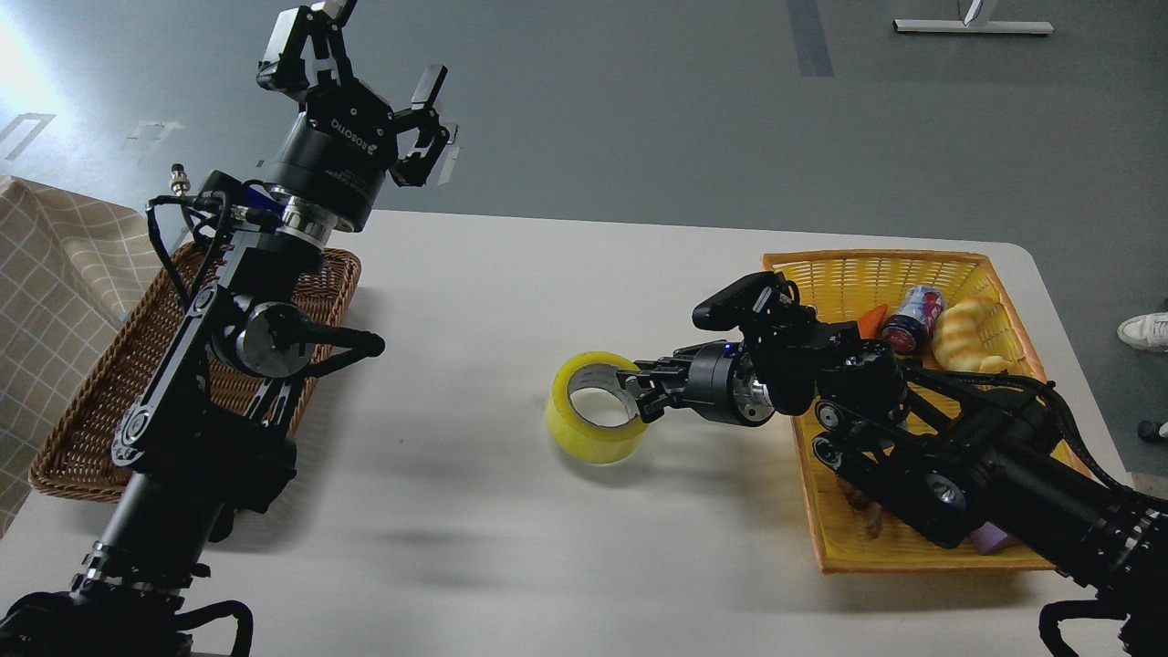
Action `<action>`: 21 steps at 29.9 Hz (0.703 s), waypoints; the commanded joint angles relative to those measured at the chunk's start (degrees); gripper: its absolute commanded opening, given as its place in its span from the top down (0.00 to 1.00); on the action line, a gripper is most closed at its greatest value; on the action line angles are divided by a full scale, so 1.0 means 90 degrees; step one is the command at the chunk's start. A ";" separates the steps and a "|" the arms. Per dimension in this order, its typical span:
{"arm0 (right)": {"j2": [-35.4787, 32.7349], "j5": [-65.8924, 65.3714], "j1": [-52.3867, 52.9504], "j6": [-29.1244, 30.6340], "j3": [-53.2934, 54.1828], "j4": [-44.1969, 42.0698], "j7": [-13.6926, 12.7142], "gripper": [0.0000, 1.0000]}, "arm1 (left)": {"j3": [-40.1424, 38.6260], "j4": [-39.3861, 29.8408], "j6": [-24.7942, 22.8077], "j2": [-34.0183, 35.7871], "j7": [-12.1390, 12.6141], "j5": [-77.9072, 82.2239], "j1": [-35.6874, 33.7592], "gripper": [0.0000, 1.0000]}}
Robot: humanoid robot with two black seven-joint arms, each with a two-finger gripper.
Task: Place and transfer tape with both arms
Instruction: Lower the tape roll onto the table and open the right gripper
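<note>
The yellow tape roll [584, 429] with a grey-white core sits low over the white table [511, 301] near its middle; whether it touches the table I cannot tell. My right gripper [636, 392] reaches in from the right and is shut on the roll's right wall, one finger inside the core and one outside. My left gripper [374, 64] is raised high at the upper left, above the table's far edge, open and empty, far from the tape.
A brown wicker basket [82, 411] lies at the table's left, partly behind my left arm. A yellow basket [876, 269] at the right holds a can [912, 315], a croissant toy [967, 333], a purple block [990, 538] and other small items. A checked cloth [55, 265] hangs at far left.
</note>
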 commanded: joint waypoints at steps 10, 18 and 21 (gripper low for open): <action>-0.0006 0.0010 -0.0012 0.0000 -0.0013 0.0010 -0.0001 0.85 | -0.0009 0.0000 0.0002 0.0016 0.0001 -0.0001 0.0000 0.01; -0.0015 0.0010 -0.0031 0.0000 -0.0072 0.0000 0.0019 0.82 | -0.0019 0.0000 0.0002 0.0045 0.0001 -0.0001 0.0000 0.01; -0.0015 0.0010 -0.0022 0.0000 -0.0091 0.0000 0.0029 0.82 | -0.0019 -0.0009 0.0002 0.0045 0.0001 -0.0001 0.0000 0.01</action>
